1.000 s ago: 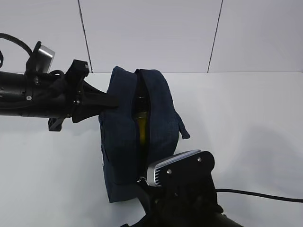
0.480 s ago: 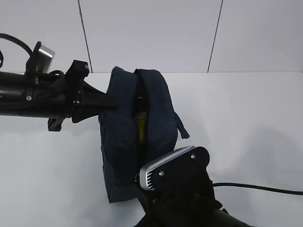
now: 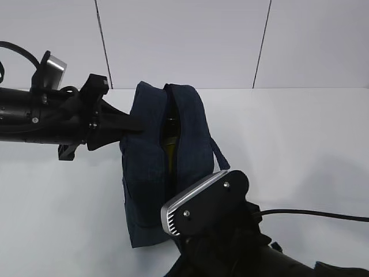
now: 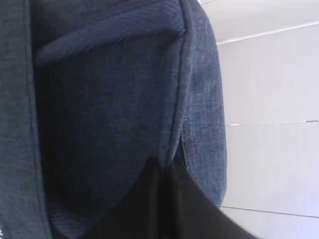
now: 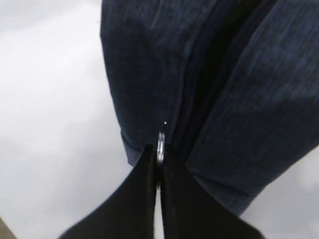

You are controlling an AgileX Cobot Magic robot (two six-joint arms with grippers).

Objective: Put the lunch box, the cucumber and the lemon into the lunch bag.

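Two hands grip the bag at mid-surface

The left hand (image 4: 164, 172) is pinched on the bag's (image 3: 147, 167) side fabric; the right hand (image 5: 158, 154) is clamped on its ring pull (image 5: 160, 145). Something yellow (image 3: 170, 149) shows through the slit.

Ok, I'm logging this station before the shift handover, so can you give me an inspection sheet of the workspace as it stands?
Surface: white table, bare where visible.
Job's things: navy lunch bag stands mid-table, its opening parted in a narrow slit; something yellowish shows inside, not identifiable. Lunch box, cucumber and lemon not seen outside the bag.
Clutter: nothing seen.
Grippers: left gripper shut on the bag's side fabric; right gripper shut on the silver ring pull at the bag's near end.
Cables: black cable runs across the table from the right arm; another loops at the left arm.
Surroundings: white panelled wall behind the table.
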